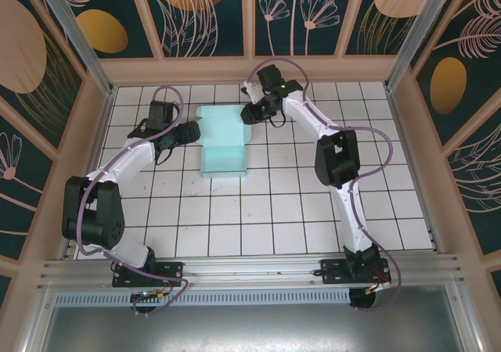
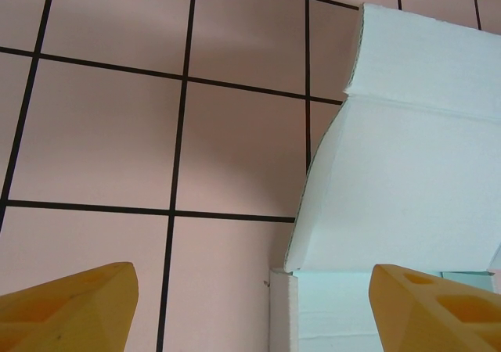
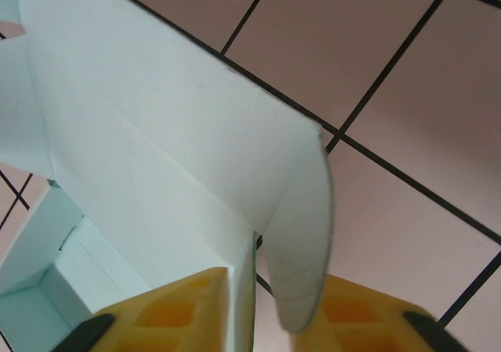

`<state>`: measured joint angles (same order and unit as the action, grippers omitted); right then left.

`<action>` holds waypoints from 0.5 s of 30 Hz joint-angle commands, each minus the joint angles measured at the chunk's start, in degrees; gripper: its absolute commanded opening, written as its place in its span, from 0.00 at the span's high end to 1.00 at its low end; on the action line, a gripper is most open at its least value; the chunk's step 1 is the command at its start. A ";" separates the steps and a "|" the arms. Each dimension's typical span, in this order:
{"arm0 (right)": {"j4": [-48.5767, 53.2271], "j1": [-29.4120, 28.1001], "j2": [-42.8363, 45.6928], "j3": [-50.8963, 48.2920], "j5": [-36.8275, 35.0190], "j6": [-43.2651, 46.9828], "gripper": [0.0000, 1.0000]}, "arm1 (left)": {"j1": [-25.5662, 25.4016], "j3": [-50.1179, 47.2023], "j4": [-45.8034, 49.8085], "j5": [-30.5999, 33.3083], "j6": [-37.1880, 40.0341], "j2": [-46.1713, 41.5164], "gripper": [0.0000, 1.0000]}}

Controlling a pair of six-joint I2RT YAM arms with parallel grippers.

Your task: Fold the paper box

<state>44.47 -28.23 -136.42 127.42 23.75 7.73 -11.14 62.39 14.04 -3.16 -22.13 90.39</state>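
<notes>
The paper box [image 1: 224, 142] is a pale turquoise card shape lying on the white tiled floor between the two arms, with raised walls and flaps. My left gripper [image 1: 195, 131] sits at its left edge. In the left wrist view that gripper [image 2: 254, 289] is open, its yellow fingers [image 2: 74, 309] wide apart, with a corner of the paper box [image 2: 407, 172] between them and touching neither. My right gripper [image 1: 249, 116] is at the box's far right corner. In the right wrist view it [image 3: 274, 289] is closing on a box wall [image 3: 156, 156] and a curved flap [image 3: 301, 235].
Wooden walls [image 1: 250, 69] fence the tiled floor [image 1: 258, 211] on three sides, close behind the box and both wrists. The metal rail [image 1: 250, 270] with the arm bases runs along the near edge.
</notes>
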 commanded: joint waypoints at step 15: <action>-10.22 -0.81 7.96 -9.15 -0.34 6.02 1.00 | 0.51 3.35 -3.64 -1.76 4.44 2.19 0.25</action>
<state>39.72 -28.23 -134.06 122.52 24.95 10.26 -11.14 63.07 12.99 -4.08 -20.49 92.53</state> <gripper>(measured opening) 0.043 0.756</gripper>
